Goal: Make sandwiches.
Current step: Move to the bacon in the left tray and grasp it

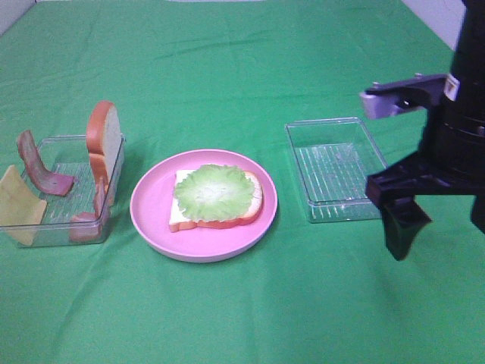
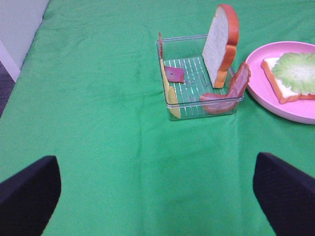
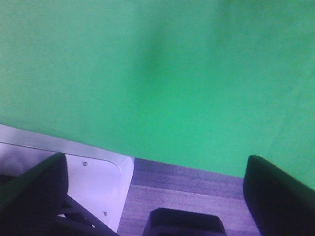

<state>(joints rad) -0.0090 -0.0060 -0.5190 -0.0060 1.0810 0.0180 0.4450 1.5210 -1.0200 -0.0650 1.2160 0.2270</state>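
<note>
A white bread slice (image 1: pixel 220 208) with orange-brown crust lies on the round pink plate (image 1: pixel 151 212), with a pale-green lettuce leaf (image 1: pixel 212 191) on top. A second bread slice (image 1: pixel 104 140) stands upright in the left clear tray (image 1: pixel 57 231), with reddish bacon strips (image 1: pixel 38 167) and a yellow cheese square (image 1: pixel 15 201). The left wrist view shows that tray (image 2: pixel 172 105), the bread (image 2: pixel 221 44), bacon (image 2: pixel 229 91) and cheese (image 2: pixel 167 88). My left gripper (image 2: pixel 157 196) is open and empty, short of the tray. My right gripper (image 1: pixel 402 235) hangs open and empty by the right tray; in its wrist view (image 3: pixel 157 191) it points past the table's edge.
An empty clear tray (image 1: pixel 337 171) stands right of the plate. A green cloth (image 1: pixel 242 68) covers the table. The right wrist view shows the table's edge, a white bracket (image 3: pixel 93 182) and the floor below.
</note>
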